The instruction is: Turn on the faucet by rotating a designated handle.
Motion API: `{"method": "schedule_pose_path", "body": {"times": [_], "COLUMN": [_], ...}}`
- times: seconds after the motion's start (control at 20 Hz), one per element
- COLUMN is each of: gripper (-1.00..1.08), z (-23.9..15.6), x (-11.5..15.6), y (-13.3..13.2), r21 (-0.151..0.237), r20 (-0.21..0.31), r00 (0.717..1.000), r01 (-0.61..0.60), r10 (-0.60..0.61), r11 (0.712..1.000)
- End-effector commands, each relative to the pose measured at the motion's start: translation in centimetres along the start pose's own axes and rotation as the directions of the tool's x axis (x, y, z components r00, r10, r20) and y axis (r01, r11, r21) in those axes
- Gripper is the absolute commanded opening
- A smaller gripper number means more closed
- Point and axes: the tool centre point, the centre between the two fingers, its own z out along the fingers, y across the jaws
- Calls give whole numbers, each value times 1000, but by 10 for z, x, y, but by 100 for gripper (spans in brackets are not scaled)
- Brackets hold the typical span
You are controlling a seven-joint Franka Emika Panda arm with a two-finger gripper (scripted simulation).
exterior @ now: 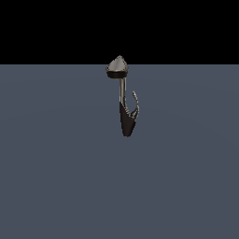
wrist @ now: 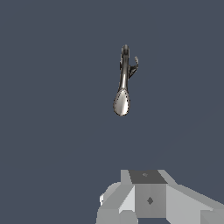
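While one faucet (exterior: 126, 100) was seen on the bare grey tabletop (exterior: 56, 186), the gripper (wrist: 151, 205) was only partly shown, its opening undeterminable.

Slim faucet (exterior: 125, 100) on grey floor (exterior: 56, 177)

light: flat, dim | shadows: not visible | glare: faint sheen on faucet (exterior: 125, 100) | focus: sharp, low-resolution

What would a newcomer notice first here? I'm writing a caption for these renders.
The faucet stands alone mid-frame on a bare slate-blue floor under a black backdrop, its grey cone head on top. A thin curved prong sits on the exterior view's right of its dark body. In the wrist view, pale blocky pincer parts are apart from the faucet.
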Motion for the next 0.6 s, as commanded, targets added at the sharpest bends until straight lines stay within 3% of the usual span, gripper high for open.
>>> {"method": "schedule_pose_path", "body": {"times": [0.0, 0.3, 0.55], "gripper": [-100, -100, -100], "z": [3, 15, 31], "x": [7, 32, 63], "y": [-1, -4, -6], "r21": [16, 73, 132], "r20": [9, 47, 102], "r00": [1000, 992, 967], "r01": [-25, -122, -245], "r10": [25, 119, 232], "r11": [1000, 990, 961]}}
